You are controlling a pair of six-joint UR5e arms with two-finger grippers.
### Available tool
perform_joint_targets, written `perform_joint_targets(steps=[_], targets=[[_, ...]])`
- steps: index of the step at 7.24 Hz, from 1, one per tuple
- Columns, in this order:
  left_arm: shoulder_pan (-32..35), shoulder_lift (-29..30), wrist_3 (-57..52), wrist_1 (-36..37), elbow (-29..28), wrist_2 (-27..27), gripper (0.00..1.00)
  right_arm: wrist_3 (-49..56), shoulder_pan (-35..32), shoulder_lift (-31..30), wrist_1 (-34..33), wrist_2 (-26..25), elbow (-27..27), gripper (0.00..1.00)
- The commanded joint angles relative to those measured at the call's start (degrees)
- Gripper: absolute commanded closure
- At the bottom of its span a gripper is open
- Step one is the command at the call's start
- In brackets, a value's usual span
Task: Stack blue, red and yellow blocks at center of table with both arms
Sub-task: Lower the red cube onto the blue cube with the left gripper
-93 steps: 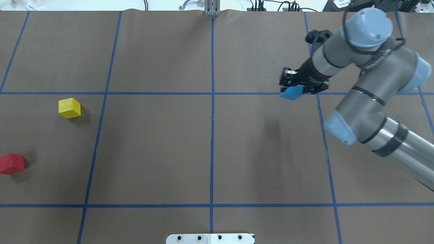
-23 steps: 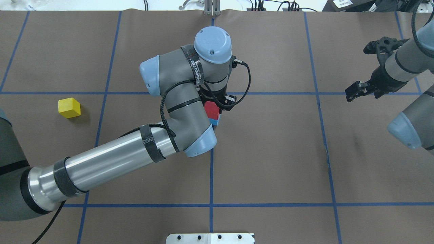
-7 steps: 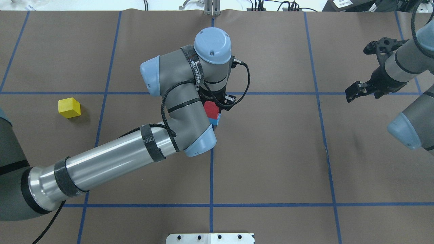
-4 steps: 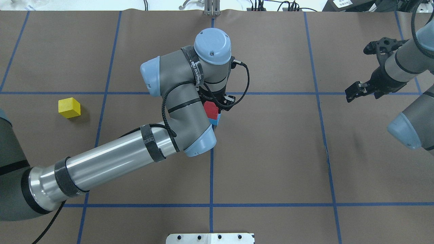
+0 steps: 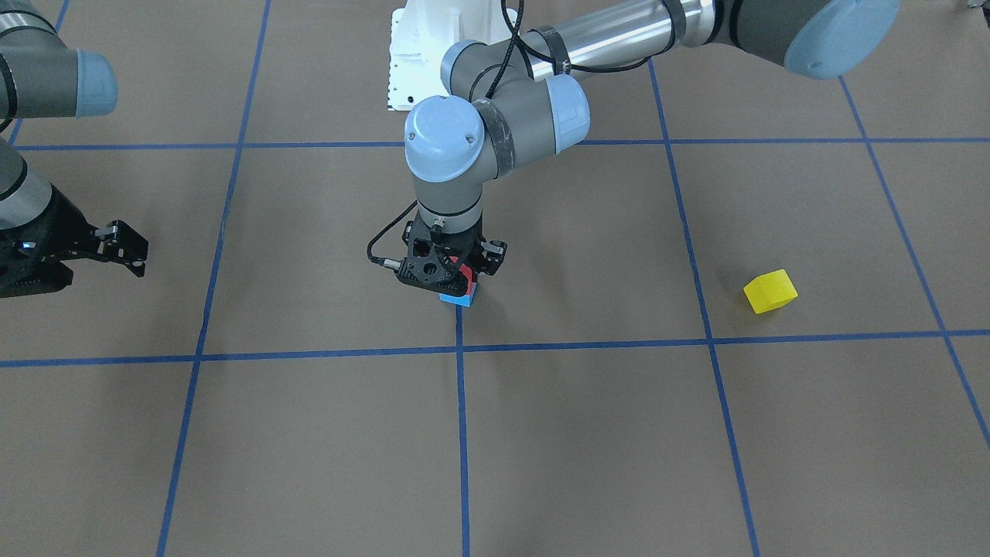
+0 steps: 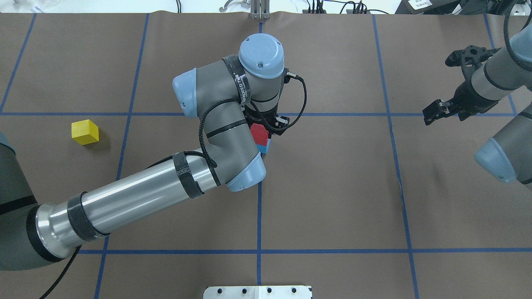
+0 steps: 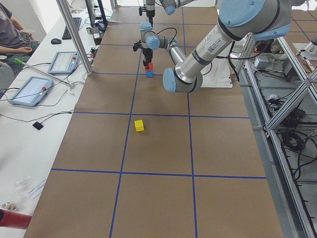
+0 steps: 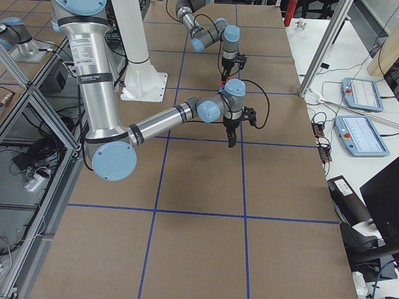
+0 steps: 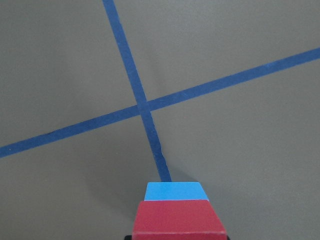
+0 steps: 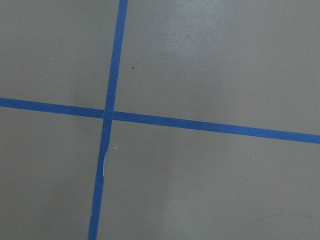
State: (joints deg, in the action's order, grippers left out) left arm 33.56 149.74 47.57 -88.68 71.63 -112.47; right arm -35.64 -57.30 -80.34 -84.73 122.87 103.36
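**Red block on blue at the table's middle, yellow block off to one side**

The blue block (image 5: 458, 299) sits on the brown paper (image 6: 332, 199), on the centre tape line (image 6: 259, 207) and close to where that line crosses another. The red block (image 6: 259, 133) rests squarely on top of it. The left gripper (image 5: 452, 267) points straight down over the red block with a jaw on either side. I cannot tell whether the jaws clamp the block or only stand beside it. In the left wrist view the red face fills the bottom edge, with a strip of blue showing beyond it.

The left arm (image 6: 137, 199) reaches across the near-left part of the table, and its last joints hide part of the stack from overhead. A black cable (image 6: 302, 99) loops off the wrist on the stack's right side.

The yellow block (image 6: 85, 132) lies alone on the robot's left half, well apart from the stack, with bare paper all round it. The right gripper (image 5: 141, 258) hangs far out over the right half near a tape crossing, jaws apart and holding nothing. The paper between it and the stack lies open. A white base plate (image 6: 257, 292) marks the near edge, and the paper ends at the far edge with cables beyond.
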Motion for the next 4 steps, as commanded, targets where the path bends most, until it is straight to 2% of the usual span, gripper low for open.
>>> perform_joint_targets(steps=[1,3,4], targets=[[-0.1,0.0,0.0,0.0,0.0,0.1,0.41,0.0,0.0,0.0,0.0,0.0,0.0,0.00],[-0.3,0.0,1.1,0.0,0.0,0.8,0.04,0.0,0.0,0.0,0.0,0.1,0.0,0.00],[-0.4,0.1,1.2,0.0,0.0,0.9,0.01,0.0,0.0,0.0,0.0,0.1,0.0,0.00]])
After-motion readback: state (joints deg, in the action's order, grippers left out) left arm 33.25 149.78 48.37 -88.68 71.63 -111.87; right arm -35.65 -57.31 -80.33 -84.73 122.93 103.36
